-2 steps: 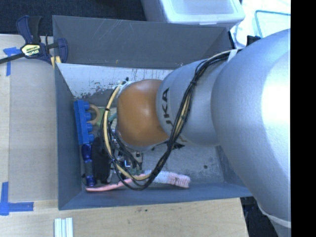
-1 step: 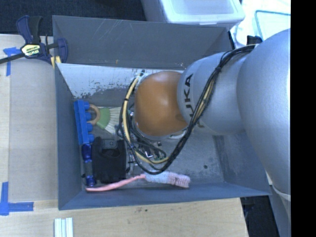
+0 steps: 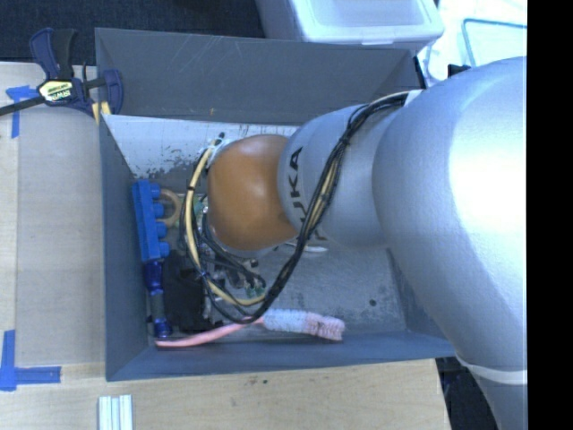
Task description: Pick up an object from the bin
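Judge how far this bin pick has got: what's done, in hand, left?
Done: the arm is down in the bin's left half. In hand: its orange wrist cover hangs beside the blue plastic piece by the left wall. Left: any lift; the pink-and-white piece lies on the floor.

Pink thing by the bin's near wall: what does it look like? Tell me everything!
The pink thing is long and lies flat along the bin's near wall. Its right end is thick, pale and fuzzy-looking; the rest is a thin pink stem running left, ending beside a black thing in the corner.
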`<move>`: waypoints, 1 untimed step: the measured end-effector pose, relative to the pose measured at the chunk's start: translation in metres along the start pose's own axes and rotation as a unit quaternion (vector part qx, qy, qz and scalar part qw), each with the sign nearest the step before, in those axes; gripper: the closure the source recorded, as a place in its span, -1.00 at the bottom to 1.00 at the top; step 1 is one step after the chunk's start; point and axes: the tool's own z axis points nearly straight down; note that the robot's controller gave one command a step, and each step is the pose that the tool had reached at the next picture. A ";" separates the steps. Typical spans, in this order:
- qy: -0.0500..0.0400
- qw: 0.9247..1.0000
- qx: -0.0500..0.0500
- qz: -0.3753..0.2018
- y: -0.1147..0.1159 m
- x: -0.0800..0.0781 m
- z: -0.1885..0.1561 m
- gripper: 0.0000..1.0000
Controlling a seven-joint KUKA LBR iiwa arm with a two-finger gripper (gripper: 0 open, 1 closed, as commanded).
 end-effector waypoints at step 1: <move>-0.003 0.998 0.003 -0.069 -0.099 0.066 -0.003 1.00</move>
